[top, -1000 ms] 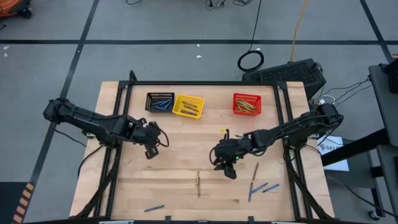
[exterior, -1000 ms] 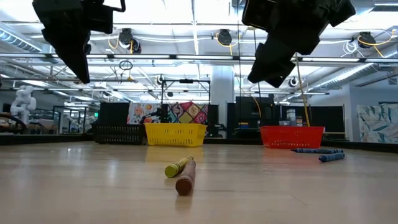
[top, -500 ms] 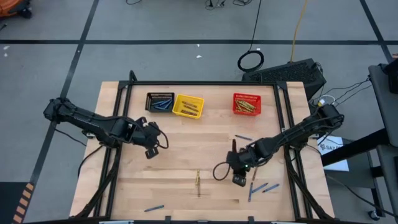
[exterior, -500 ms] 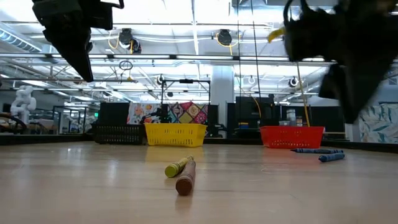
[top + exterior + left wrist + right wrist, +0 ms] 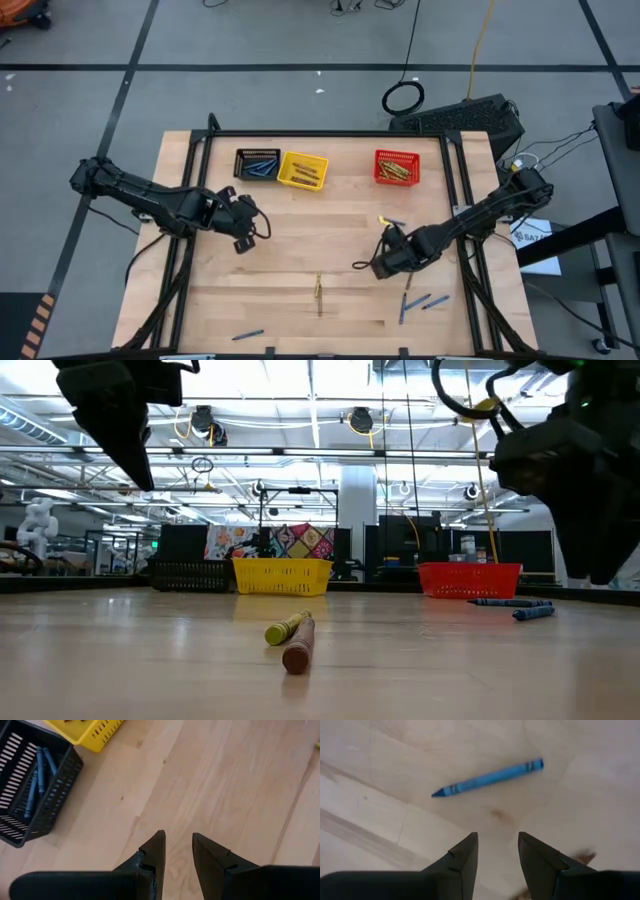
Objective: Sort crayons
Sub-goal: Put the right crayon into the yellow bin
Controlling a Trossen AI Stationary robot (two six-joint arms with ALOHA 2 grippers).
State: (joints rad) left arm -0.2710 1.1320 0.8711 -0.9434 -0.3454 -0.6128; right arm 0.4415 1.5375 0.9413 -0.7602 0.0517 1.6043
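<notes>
The sort is looking well advanced but not finished. At the far edge of the wooden surface (image 5: 300,250) three mesh baskets are already holding crayons: the black basket (image 5: 257,163) is carrying blue ones, the yellow basket (image 5: 303,170) darker brownish ones, and the red basket (image 5: 397,167) olive-yellow ones.

Loose crayons are still lying about. A yellow crayon (image 5: 283,628) and a brown crayon (image 5: 298,647) are resting together, touching, near the front middle. Three blue crayons (image 5: 418,300) are lying toward the front right, another blue crayon (image 5: 247,334) is sitting at the front left edge, and a short yellow-and-blue pair (image 5: 390,221) is lying just behind the right arm. So I am judging that at least half a dozen sticks are waiting to be moved.

The right claw (image 5: 497,850) is hovering over bare wood with its fingers spread and nothing between them; a single blue crayon (image 5: 488,778) is lying just ahead of it, apart from the fingertips. The left claw (image 5: 177,850) is hanging over the left middle of the surface, fingers parted and empty, near the black basket.
</notes>
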